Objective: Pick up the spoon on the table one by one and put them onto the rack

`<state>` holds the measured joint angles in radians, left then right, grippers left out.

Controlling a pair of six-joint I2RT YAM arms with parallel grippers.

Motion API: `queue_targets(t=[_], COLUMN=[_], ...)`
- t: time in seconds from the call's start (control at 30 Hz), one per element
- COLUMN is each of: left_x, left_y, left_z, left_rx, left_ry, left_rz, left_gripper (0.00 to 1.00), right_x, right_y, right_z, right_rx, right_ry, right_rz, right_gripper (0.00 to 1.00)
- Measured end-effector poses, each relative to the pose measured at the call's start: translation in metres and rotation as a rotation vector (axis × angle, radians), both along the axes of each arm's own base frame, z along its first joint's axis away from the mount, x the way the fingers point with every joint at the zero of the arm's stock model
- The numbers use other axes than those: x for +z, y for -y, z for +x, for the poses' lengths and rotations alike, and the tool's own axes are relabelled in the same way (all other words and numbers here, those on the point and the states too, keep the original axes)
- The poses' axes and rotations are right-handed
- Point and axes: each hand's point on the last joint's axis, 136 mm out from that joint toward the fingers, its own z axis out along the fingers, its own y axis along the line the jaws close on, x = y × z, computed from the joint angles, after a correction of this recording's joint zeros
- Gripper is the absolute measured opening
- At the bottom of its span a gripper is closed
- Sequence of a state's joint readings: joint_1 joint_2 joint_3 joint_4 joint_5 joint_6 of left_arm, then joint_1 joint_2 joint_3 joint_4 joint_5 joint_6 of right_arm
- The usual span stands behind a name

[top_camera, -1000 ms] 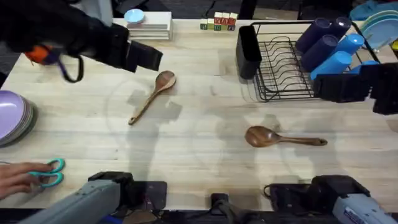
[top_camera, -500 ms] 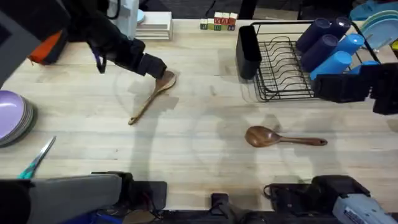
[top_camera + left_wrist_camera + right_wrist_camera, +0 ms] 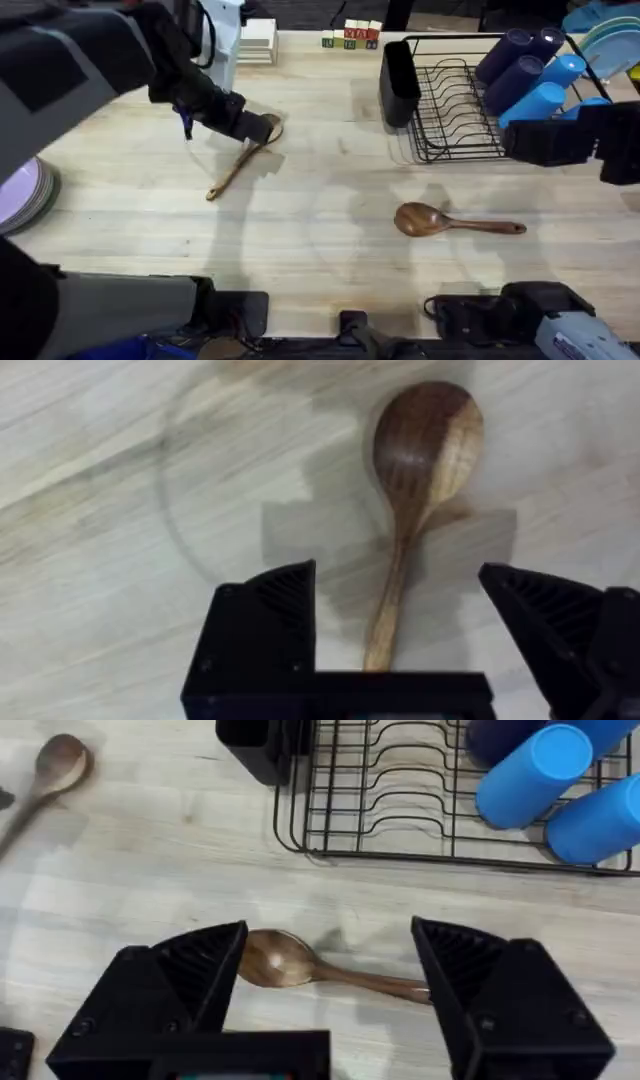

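Pale wood grain runs across the surface (image 3: 330, 250), and both spoons lie flat on it. The light tan spoon (image 3: 240, 160) sits left of centre toward the far side, its bowl pointing far-right and its handle slanting back toward the near left. The left tool (image 3: 262, 128) hangs right over that spoon's bowl; in the left wrist view its black fingers (image 3: 270, 625) stand spread wide, one on each side of the handle, with the spoon (image 3: 415, 500) lying loose on the surface between them, not gripped.

The darker reddish spoon (image 3: 455, 221) lies right of centre, nearer the front, bowl to the left and handle pointing right. The black wire rack (image 3: 455, 105) stands at the far right with its solid black caddy (image 3: 397, 85) on its left end and blue cups (image 3: 535, 70) lying on its right part. The right tool (image 3: 325, 985) is spread open at the far right, well clear of the dark spoon (image 3: 320, 968), by the right end of the rack (image 3: 400, 810).
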<state>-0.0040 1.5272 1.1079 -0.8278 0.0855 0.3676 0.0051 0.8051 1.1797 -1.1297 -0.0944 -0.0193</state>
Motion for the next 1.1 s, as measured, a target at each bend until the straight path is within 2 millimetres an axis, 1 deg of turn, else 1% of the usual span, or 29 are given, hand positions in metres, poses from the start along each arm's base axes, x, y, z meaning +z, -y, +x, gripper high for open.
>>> queue_targets(t=[0.1, 0.23, 0.33, 0.5, 0.53, 1.1], left_x=[-0.007, -0.020, -0.035, -0.066, -0.064, -0.066], left_y=[0.000, 0.000, 0.000, 0.000, 0.000, 0.000], left_z=[0.002, 0.001, 0.000, -0.006, -0.004, -0.002], left_rx=[-0.008, -0.021, -0.023, -0.028, -0.028, -0.029], left_ry=[0.012, -0.020, -0.067, -0.164, -0.156, -0.164], left_rz=[0.003, 0.007, 0.007, 0.009, 0.008, 0.007], left_gripper=[0.995, 0.996, 0.995, 0.995, 0.995, 0.995], right_x=[0.000, 0.000, 0.000, 0.000, 0.000, 0.000], right_y=[0.000, 0.000, 0.000, 0.000, 0.000, 0.000], right_z=[0.000, 0.000, 0.000, 0.000, 0.000, 0.000], right_rx=[0.001, 0.003, 0.003, 0.003, 0.003, 0.030], right_ry=[0.000, 0.000, 0.000, 0.000, 0.000, 0.005], right_rz=[-0.001, -0.002, -0.002, -0.002, -0.002, -0.027], right_gripper=[0.996, 0.996, 0.996, 0.996, 0.994, 0.995])
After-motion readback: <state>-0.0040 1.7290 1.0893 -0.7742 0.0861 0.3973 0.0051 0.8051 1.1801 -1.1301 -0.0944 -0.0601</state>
